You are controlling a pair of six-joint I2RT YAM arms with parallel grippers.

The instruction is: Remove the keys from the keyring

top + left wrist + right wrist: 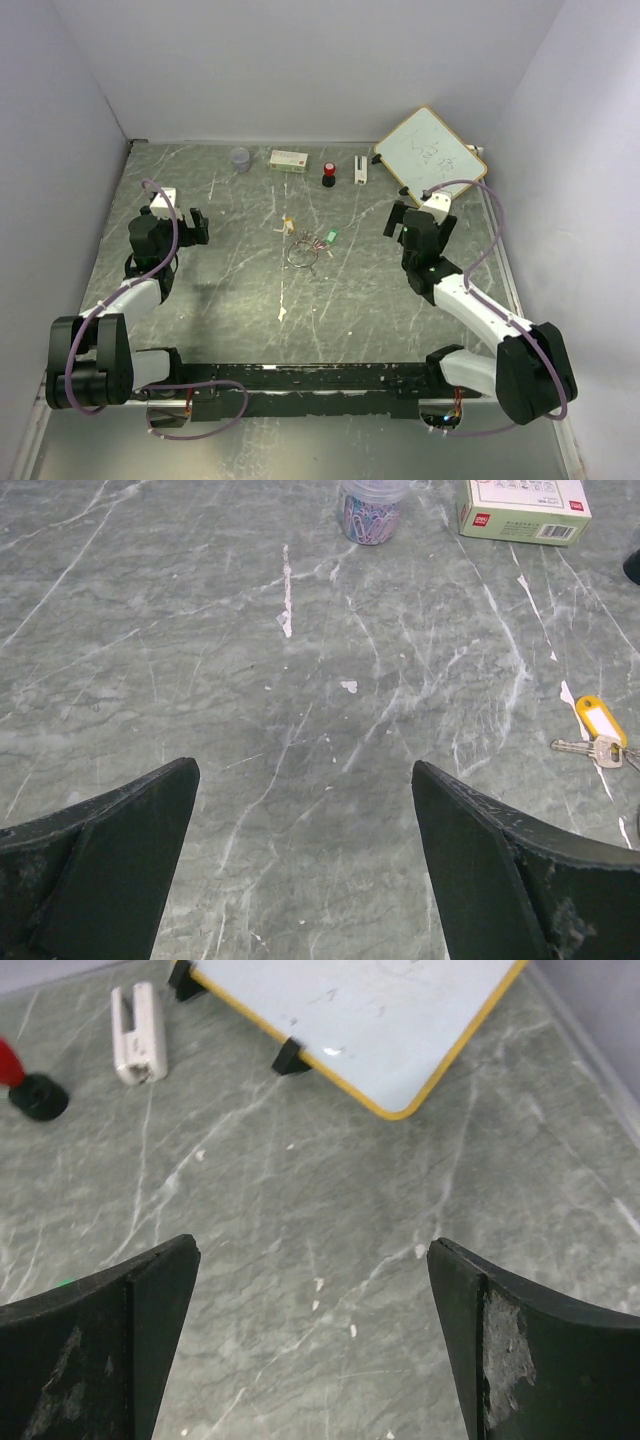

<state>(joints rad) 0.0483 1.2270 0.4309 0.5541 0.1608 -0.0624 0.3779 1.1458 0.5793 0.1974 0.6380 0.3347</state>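
The keyring [299, 253], a thin silvery wire ring, lies near the table's middle with small keys fanned at its upper right. A green-tagged key [332, 236] lies at the right of the bunch. A yellow-orange tagged key [289, 224] lies just above left, and shows with a silvery key at the right edge of the left wrist view [598, 725]. My left gripper [193, 226] is open and empty, well left of the ring. My right gripper [408, 222] is open and empty, to the ring's right.
Along the back stand a jar of paper clips [240, 159], a small green-white box [289, 160], a red-and-black knob [329, 174], a white clip-like piece [360, 168] and a tilted whiteboard [428, 152]. White walls close in on three sides.
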